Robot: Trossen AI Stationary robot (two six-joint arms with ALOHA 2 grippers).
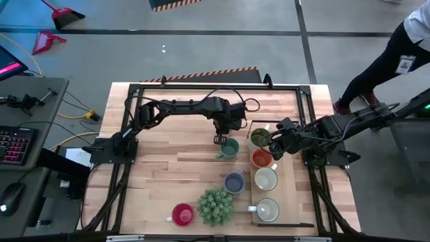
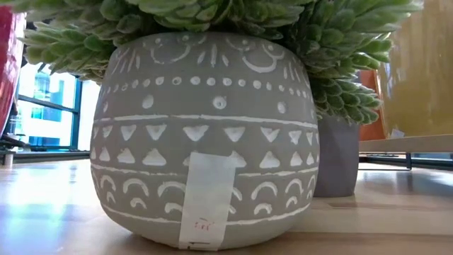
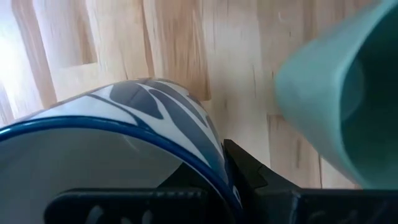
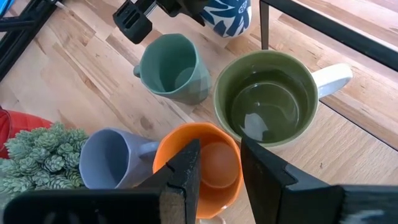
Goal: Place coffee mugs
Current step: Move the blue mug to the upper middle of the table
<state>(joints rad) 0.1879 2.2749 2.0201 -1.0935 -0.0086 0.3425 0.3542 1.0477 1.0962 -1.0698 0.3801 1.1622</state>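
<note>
**Crowded mug cluster: collision risks at mid-placement**

The left gripper [image 1: 224, 132] is clamped on the rim of a blue-and-white patterned mug [image 3: 124, 134], just beside the green mug [image 4: 172, 67] on the bare wood. The right gripper [image 4: 219, 163] hangs over the orange mug [image 4: 202, 163] with its fingers apart and nothing between them, next to the olive green mug [image 4: 268, 99]. The blue-grey mug [image 4: 111, 160] stands clear of the orange one. On the dark-framed tray [image 1: 294, 196], two white mugs [image 1: 266, 179] stand below the orange; the red mug [image 1: 183, 215] sits apart, beside the spiky plant [image 1: 216, 206].

Likely hazards, as judged from this layout: lowering or swinging the patterned mug could knock the green mug sideways, since the two stand so close. A descent by the right gripper could land one finger on the orange rim and the other against the olive wall, tipping either. Handles pointing inward could snag a passing finger.
</note>
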